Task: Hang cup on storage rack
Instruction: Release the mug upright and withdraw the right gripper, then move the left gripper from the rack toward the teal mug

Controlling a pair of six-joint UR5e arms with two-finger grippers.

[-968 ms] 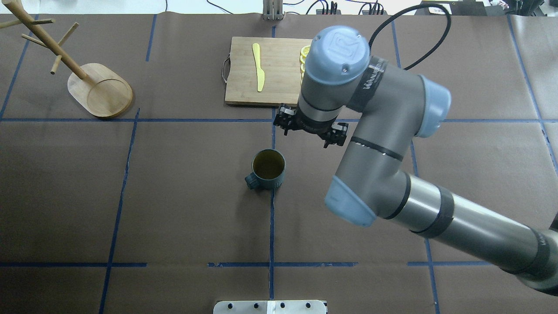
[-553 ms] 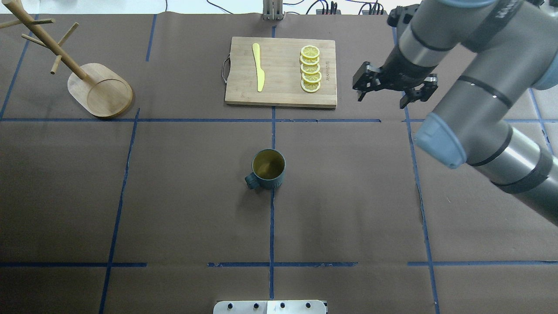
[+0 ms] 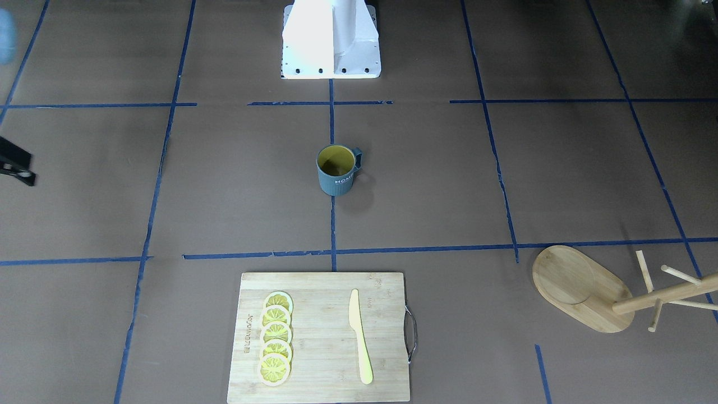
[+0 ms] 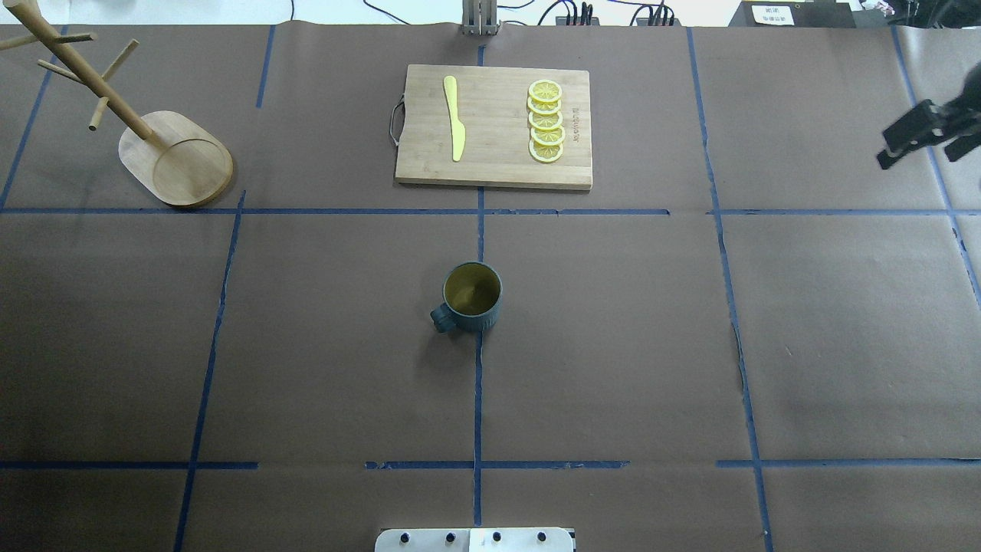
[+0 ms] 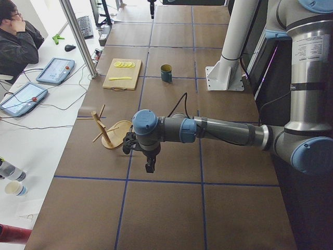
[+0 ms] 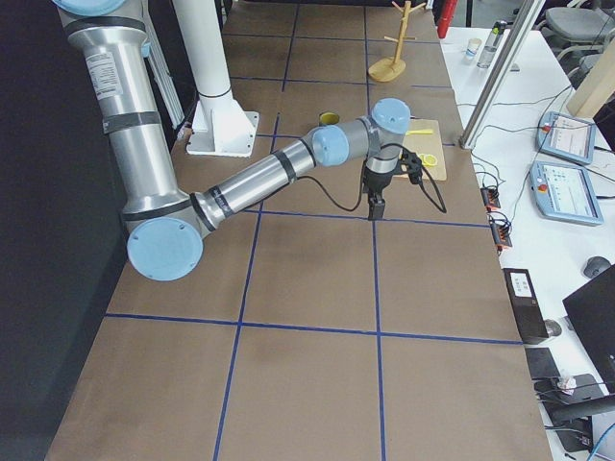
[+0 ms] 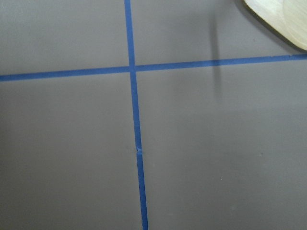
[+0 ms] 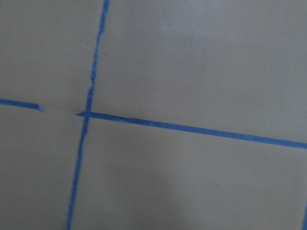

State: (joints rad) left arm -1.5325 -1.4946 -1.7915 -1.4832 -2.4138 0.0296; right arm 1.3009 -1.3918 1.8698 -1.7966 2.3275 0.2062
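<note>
The dark teal cup [image 4: 471,297] with a yellow inside stands upright near the table's middle, its handle toward the robot's left; it also shows in the front view [image 3: 336,171]. The bamboo storage rack [image 4: 176,157] stands at the far left, its post [image 4: 77,69] and pegs bare. My right gripper [image 4: 918,153] is at the far right edge, far from the cup, fingers apart and empty. My left gripper [image 5: 149,161] shows only in the left side view, near the rack [image 5: 106,133]; it is open.
A bamboo cutting board [image 4: 490,126] with a yellow knife [image 4: 454,119] and several lemon slices [image 4: 546,121] lies at the far middle. Blue tape lines cross the brown table cover. The robot's white base [image 3: 331,39] is on the near side of the cup.
My right arm has swung from just beyond the cup to the table's far right edge. The cup and the rack have not moved.
</note>
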